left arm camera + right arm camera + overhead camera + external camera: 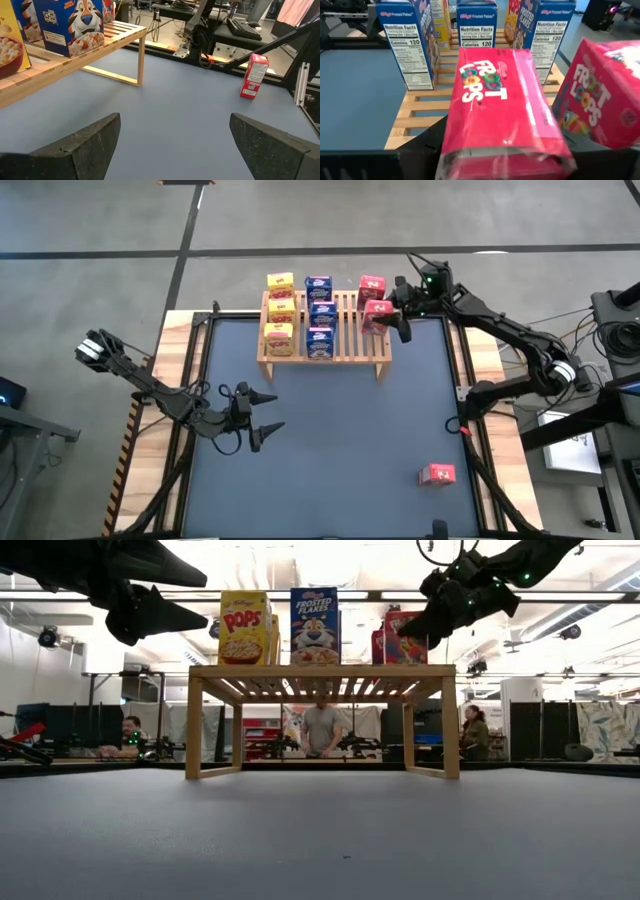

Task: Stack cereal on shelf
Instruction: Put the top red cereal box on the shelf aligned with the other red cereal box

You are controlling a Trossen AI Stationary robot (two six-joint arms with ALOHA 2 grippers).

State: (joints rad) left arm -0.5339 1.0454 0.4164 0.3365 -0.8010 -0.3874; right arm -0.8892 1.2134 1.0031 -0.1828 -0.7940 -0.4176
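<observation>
The right gripper [392, 320] was seen at the right end of the shelf [325, 352], its jaws partly parted around a red box [500, 105] that was tilted, not upright, just beside another red box [371, 285]. Whether it was gripped firmly could not be told. Three yellow and three blue boxes were stood in rows; a last red box [437, 474] was left on the table. The left gripper [262, 417] was held wide open and empty, waiting. The box was best set square on the slats before full release

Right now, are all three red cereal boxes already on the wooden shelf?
No, in the high view one red Froot Loops box stands alone on the table, far from the shelf.
</observation>
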